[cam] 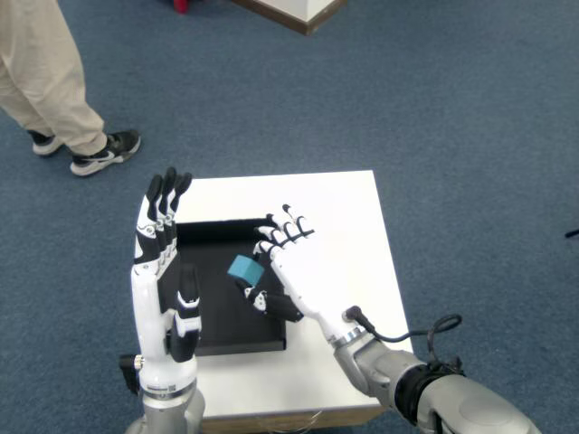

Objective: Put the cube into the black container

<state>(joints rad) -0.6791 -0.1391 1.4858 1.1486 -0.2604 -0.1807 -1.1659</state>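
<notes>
- Blue carpet (470, 136) fills most of the view; a person's legs and shoes (54, 99) stand at far left, well apart from the work area.
- White table (353, 217) sits center-low, carrying the black container (217, 240), a shallow tray on the table's left half.
- My left hand (167, 271) is upright at the tray's left edge, fingers straight and close together, holding nothing.
- My right hand (289, 267) is over the tray's right side, palm facing left, fingers curled toward the cube.
- The cube (243, 268), teal, small, is pinched between my thumb below and fingertips above, so the right hand is clamped on the cube, other fingers partly spread.
- The cube is above the tray's interior, near its right-middle. Cannot tell whether it touches the tray floor or hangs just above it.
- Step in hand, my judgement: the carry is done, this is the placing or release stage over the container.
- Next move likely calls for lowering a little if there is a gap, then parting thumb and fingers so the cube drops flat inside the walls, then pulling the hand back to the right without dragging the cube.
- Risk: the cube sticks to the thumb or tips out over the near right rim.
</notes>
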